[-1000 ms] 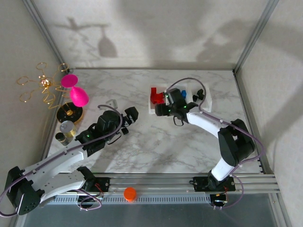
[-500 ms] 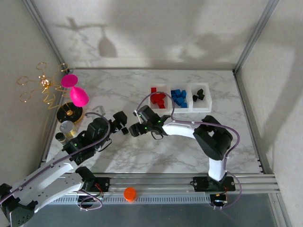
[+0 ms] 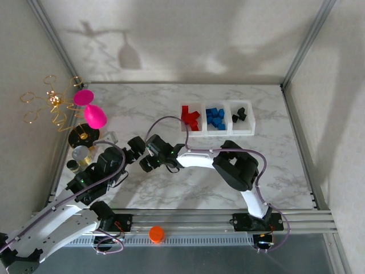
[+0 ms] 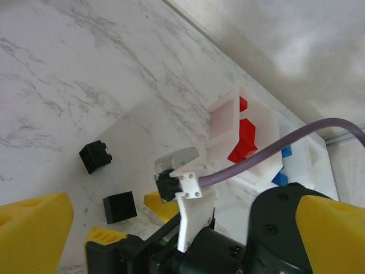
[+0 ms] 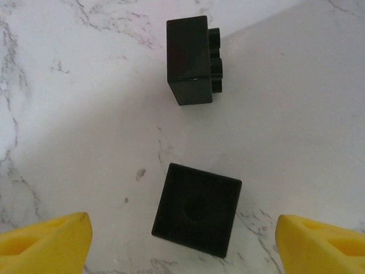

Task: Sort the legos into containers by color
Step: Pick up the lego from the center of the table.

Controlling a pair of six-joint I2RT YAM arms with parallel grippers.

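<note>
Right wrist view: right gripper, yellow fingers spread wide, nothing held; upturned black lego lay hollow side up between the tips, second black lego just beyond, apart. Left gripper, likewise wide open and empty, faced it; both sat well to the near left of the containers. Containers: red legos in left bin, blue legos in middle, sorted black legos in right
</note>
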